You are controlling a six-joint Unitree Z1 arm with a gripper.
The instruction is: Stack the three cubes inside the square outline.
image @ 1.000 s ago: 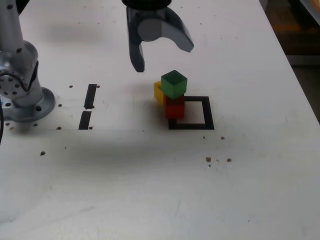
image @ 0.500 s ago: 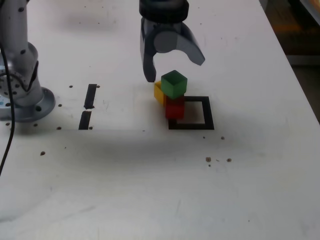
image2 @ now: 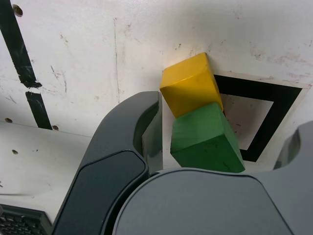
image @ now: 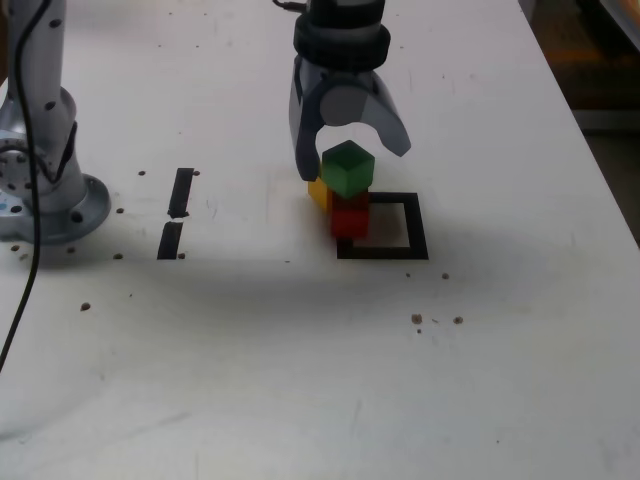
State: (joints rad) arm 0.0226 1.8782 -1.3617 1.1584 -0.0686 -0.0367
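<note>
Two cubes stacked: green cube (image: 348, 168) on red cube (image: 350, 218). We watched our spread gripper (image: 350, 160) descend around it; yellow cube (image: 318, 189) awaited stacking.

Dark grey-blue gripper (image: 350, 150). Between its fingers: green cube (image: 348, 168), over red cube (image: 350, 220). Yellow cube (image2: 190, 85) by the left finger. Black square outline (image: 415, 232), white centre. Two black strips (image: 181, 192) off-side. White table (image: 300, 350), brownish specks, probably holes.
</note>
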